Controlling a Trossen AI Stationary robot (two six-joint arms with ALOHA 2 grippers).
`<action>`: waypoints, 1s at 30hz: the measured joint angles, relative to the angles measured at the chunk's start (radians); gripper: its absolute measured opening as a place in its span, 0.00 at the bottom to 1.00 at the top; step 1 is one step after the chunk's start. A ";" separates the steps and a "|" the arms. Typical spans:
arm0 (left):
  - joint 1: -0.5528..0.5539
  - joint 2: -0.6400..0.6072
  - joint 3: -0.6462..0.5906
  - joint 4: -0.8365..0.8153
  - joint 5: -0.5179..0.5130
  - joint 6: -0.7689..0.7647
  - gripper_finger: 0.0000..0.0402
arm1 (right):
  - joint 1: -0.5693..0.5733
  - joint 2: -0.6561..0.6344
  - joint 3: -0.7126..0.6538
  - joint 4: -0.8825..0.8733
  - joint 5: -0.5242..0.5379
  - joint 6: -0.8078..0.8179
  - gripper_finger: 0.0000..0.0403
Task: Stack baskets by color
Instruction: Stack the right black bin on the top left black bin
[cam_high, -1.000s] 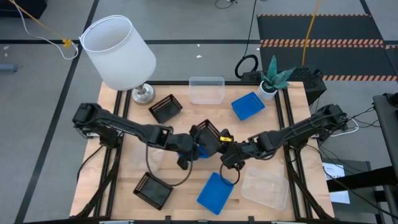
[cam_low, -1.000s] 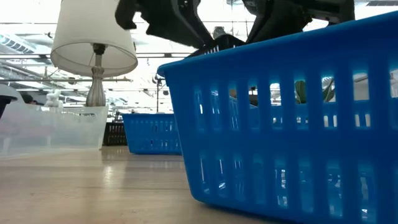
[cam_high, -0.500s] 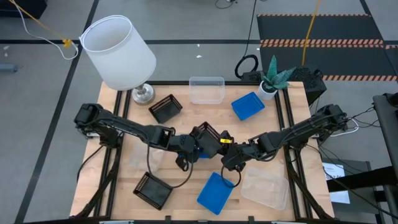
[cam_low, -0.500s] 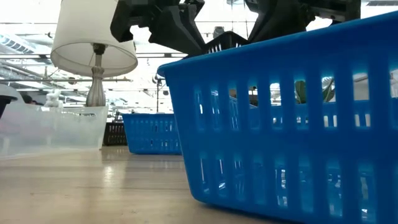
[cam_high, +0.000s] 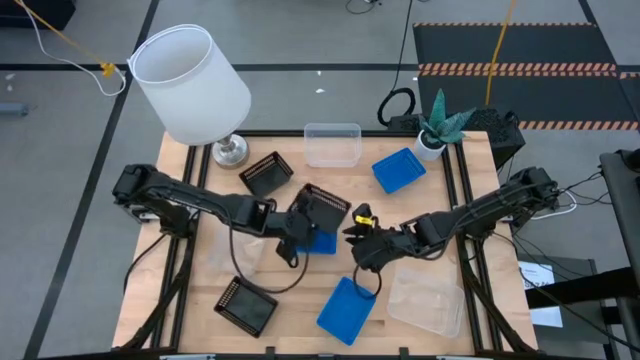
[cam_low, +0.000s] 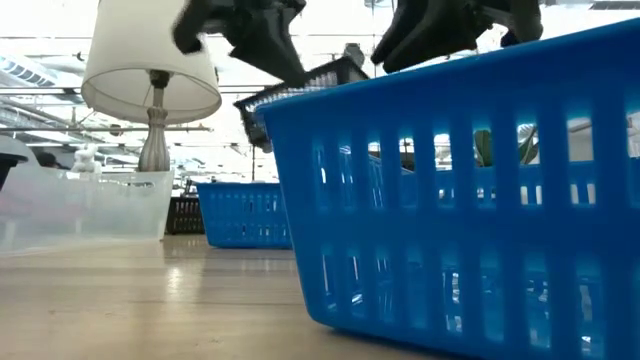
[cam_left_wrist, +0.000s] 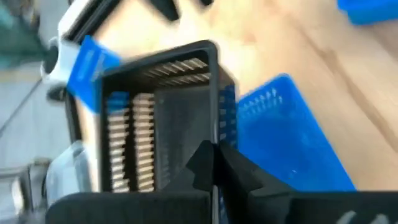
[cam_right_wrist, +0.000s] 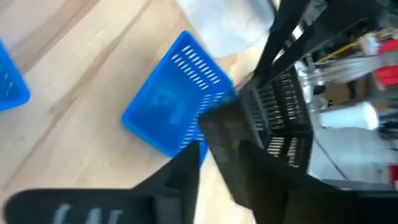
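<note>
Mid-counter, a handover in the air. The left claw (cam_high: 296, 222) is clamped on the rim of a black perforated plastic basket (cam_high: 322, 207), held tilted above a bright blue plastic basket (cam_high: 321, 241) on the wooden counter (cam_high: 200, 180). The right claw (cam_high: 352, 232) sits just beside the black basket's far edge, its fingers parted and seemingly off the rim.

The coming move likely turns on this: another black basket (cam_high: 267, 174) lies toward the lamp side, on the left arm's side, so the left arm is nearer; a third black basket (cam_high: 245, 306) sits at the near-left edge.

No readable writing or brands.
</note>
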 joint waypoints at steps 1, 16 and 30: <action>0.001 -0.003 0.013 -0.022 -0.015 -0.027 0.02 | 0.006 0.000 0.000 0.011 0.026 0.000 0.31; 0.115 -0.115 0.062 -0.374 -0.333 -0.590 0.02 | 0.046 -0.066 0.000 -0.002 0.343 0.188 0.47; 0.282 -0.022 0.055 -0.574 -0.328 -0.839 0.02 | 0.000 -0.108 -0.115 0.051 0.352 0.187 0.41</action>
